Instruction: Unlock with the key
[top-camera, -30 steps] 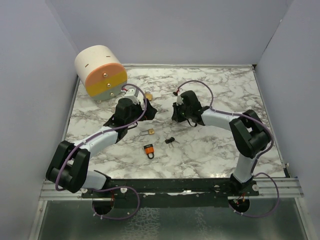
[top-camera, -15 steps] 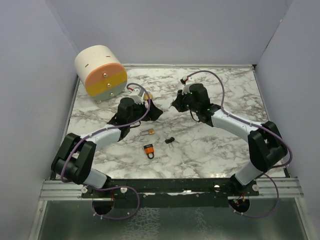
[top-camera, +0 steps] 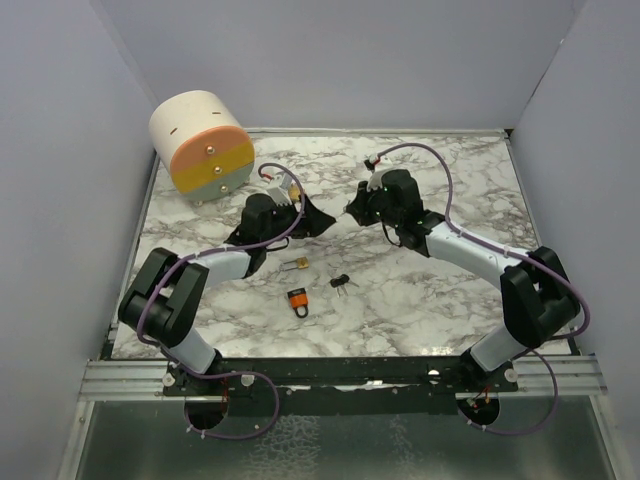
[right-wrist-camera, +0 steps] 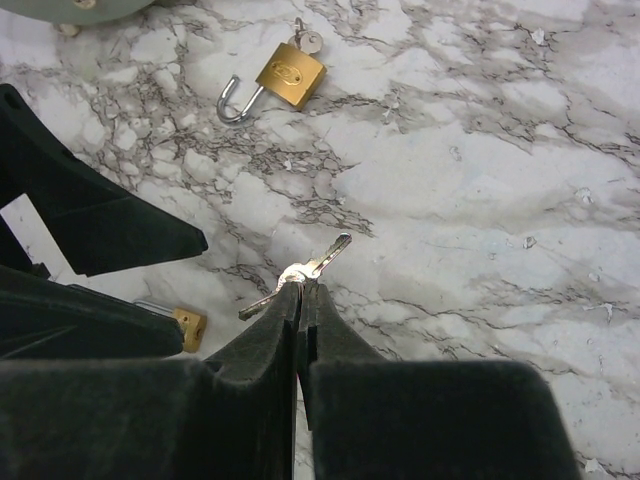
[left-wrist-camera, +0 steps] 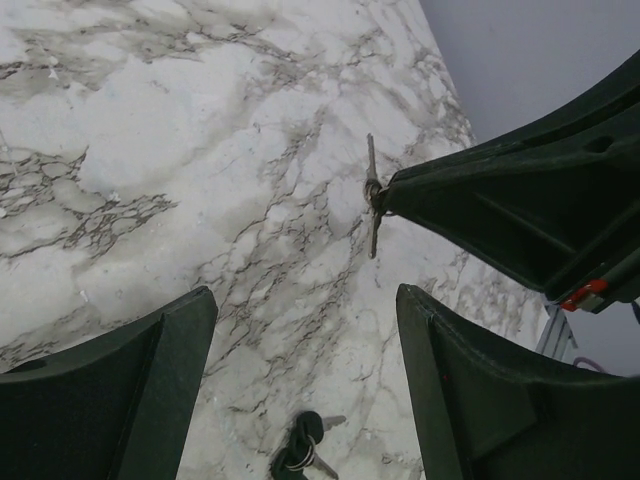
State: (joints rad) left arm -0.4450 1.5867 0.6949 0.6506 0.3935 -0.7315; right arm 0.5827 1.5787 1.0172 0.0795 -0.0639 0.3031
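Pinches a small bunch of silver keys [right-wrist-camera: 318, 262] in the right hand [right-wrist-camera: 300, 290], with fingers pressed flat together on the ring end and the blades poking out past the tips, above the marble worktop [right-wrist-camera: 480, 180] at the middle of the right wrist frame. Shows the same bunch in the left wrist frame as a thin upright sliver at the tip of that hand, upper right of centre. Holds the left hand [left-wrist-camera: 303, 300] wide, with nothing between its fingers [left-wrist-camera: 110, 400], just left of the right hand in the overhead frame, tips near but apart. Shows a brass padlock [right-wrist-camera: 288, 76] lying flat at the top of the right wrist frame, with shackle swung open and a key at the end opposite the shackle; in the overhead frame, puts it just above the left hand. Places a small gold padlock [top-camera: 298, 264] below the left hand near the centre of the overhead frame, with black-headed keys [top-camera: 342, 281] to its right and an orange padlock [top-camera: 297, 300] below it, all three apart from each other and from both hands. Sets a cream drum [top-camera: 198, 145] with an orange, yellow and green face at the upper left corner of the worktop, well apart from the locks.
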